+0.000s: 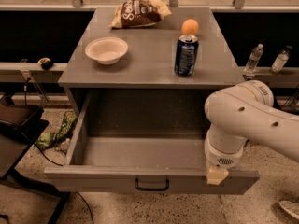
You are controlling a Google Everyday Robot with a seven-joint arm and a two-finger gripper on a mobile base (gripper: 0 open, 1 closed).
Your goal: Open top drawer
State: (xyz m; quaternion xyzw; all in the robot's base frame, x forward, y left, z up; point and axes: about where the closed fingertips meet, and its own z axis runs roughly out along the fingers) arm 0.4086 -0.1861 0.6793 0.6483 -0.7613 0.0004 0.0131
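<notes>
The top drawer [103, 183] is pulled far out from under the gray tabletop [149, 64]. Its flat gray front faces me, with a small black bar handle [152, 186] at the centre. Its deep speckled gray box [140, 148] holds nothing that I can see. My gripper [217, 175] is at the right end of the drawer front's top edge, below the bulky white arm [247, 118]. Only a beige tip of it shows against the edge. The arm hides the drawer's right side. No other drawers are in view.
On the tabletop stand a white bowl [107, 49], a chip bag [140, 10], an orange [189, 27] and a blue soda can [186, 55]. Two bottles [253, 59] stand on a ledge at right. A black chair [18, 125] and floor litter [60, 129] are at left.
</notes>
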